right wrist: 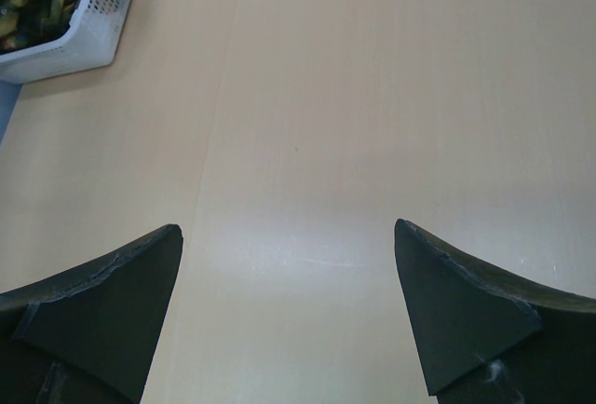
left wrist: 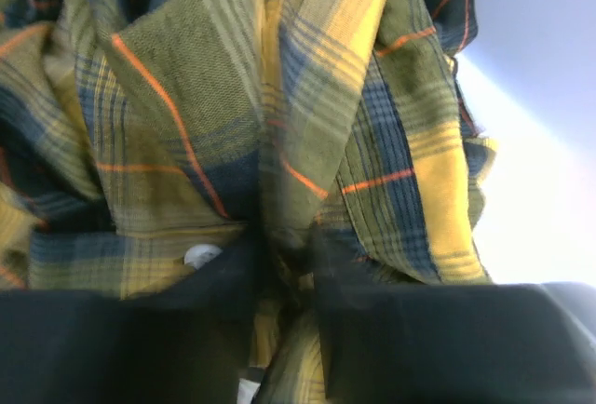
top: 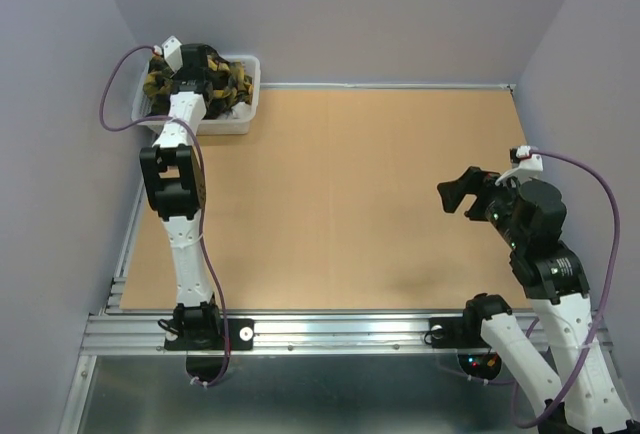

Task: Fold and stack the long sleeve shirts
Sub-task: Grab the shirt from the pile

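Plaid cloth filled the left wrist view. The flannel shirt (left wrist: 307,97), yellow with dark navy bands and thin red-orange lines, lay crumpled in thick folds, and one white button (left wrist: 200,256) showed low on the left. The left gripper (left wrist: 293,264) was sunk into it, its two dark fingers (left wrist: 121,339) close together with a ridge of the fabric pinched between them.

In the top view the left arm was extended to the far left corner of the table (top: 350,204), where a white basket (top: 245,119) sat beside the wall. The shirt was bunched inside that basket, heaped up to its rim and a little above it, and the wrist hid much of the pile. Whether the heap was one shirt or several could not be told. A purple cable (top: 108,104) looped out on the arm's left side.

The right gripper (top: 462,192) hung over the right part of the table, well apart from the basket, pointing left. Its jaws stood wide apart, and in the right wrist view the tan tabletop showed between the two dark fingertips. The basket and a bit of plaid sat in that view's far left corner. Both arm bases were bolted to a metal rail (top: 330,329) along the near edge.
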You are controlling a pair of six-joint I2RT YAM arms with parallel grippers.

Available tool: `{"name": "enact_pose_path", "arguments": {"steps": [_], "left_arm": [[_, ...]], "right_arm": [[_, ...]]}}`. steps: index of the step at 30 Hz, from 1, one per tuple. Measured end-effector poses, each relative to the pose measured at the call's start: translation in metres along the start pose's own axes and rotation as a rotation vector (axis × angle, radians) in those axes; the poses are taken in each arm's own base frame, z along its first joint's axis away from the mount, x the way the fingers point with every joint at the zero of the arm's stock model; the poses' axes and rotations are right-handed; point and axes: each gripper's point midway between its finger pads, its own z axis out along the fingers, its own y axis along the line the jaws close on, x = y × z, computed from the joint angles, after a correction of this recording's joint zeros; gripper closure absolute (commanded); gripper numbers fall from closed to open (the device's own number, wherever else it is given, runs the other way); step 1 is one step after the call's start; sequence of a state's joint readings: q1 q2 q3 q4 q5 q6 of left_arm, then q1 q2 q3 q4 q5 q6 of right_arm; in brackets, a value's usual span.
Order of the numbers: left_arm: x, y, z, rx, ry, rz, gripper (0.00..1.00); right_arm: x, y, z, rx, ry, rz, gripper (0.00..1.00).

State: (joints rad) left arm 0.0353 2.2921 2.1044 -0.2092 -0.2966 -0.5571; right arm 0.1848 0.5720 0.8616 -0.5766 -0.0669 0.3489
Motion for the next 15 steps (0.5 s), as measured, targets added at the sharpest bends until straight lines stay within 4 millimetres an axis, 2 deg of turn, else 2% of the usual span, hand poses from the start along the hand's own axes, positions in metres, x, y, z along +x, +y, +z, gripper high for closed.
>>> {"name": "enact_pose_path", "arguments": {"steps": [1, 6, 10, 13, 15], "left_arm": [[0.0, 0.0, 0.001, 0.003, 0.0, -0.005, 1.0], [-0.01, -0.006, 0.001, 0.034, -0.032, -0.017, 1.0], [-0.015, -0.01, -0.013, 0.071, -0.031, -0.006, 1.0], [-0.042, -0.028, -0.039, 0.141, -0.072, -0.008, 1.0], [-0.072, -0.045, -0.067, 0.209, -0.125, -0.019, 1.0]], "right_arm": [[0.001, 0.0, 0.001, 0.002, 0.004, 0.0, 0.0], [0.003, -0.002, 0.005, 0.008, 0.02, -0.008, 0.0], [0.006, -0.004, 0.008, 0.013, 0.035, -0.025, 0.0], [0.007, -0.004, 0.009, 0.007, 0.044, -0.04, 0.0], [0.008, -0.003, 0.009, 0.0, 0.047, -0.049, 0.0]]}}
